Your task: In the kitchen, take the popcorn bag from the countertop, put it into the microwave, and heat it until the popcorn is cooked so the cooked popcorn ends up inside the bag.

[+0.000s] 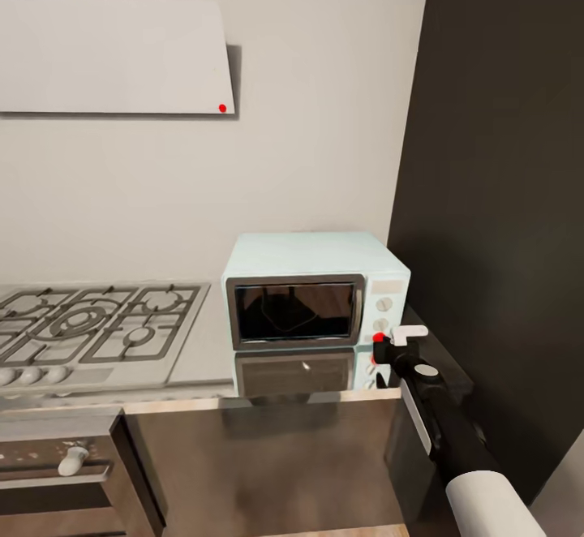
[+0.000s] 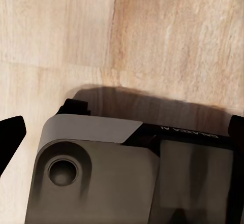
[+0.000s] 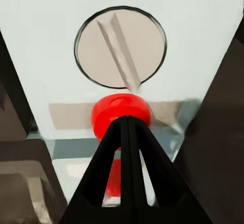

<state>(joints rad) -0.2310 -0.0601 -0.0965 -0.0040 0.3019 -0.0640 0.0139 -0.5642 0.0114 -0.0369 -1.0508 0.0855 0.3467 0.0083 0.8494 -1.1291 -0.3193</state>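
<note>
1. The countertop (image 1: 203, 358) carries the microwave (image 1: 312, 277) at its right end, just beside the dark wall panel (image 1: 495, 196) and right of the gas hob (image 1: 89, 322).
2. The microwave door (image 1: 294, 311) is closed. The popcorn bag cannot be made out; dark shapes behind the glass are too unclear to identify.
3. The right arm is the nearer one. The right gripper (image 1: 388, 349) sits at the control panel, fingers pressed together into one point.
4. The red button (image 3: 121, 113) lies directly ahead of that point, touching or nearly so, just beside the knob (image 3: 121, 47).
5. Judgement: the next move is a straight push along the finger axis.
6. The left gripper's state cannot be told; its wrist camera faces wood floor (image 2: 152, 41).
</note>
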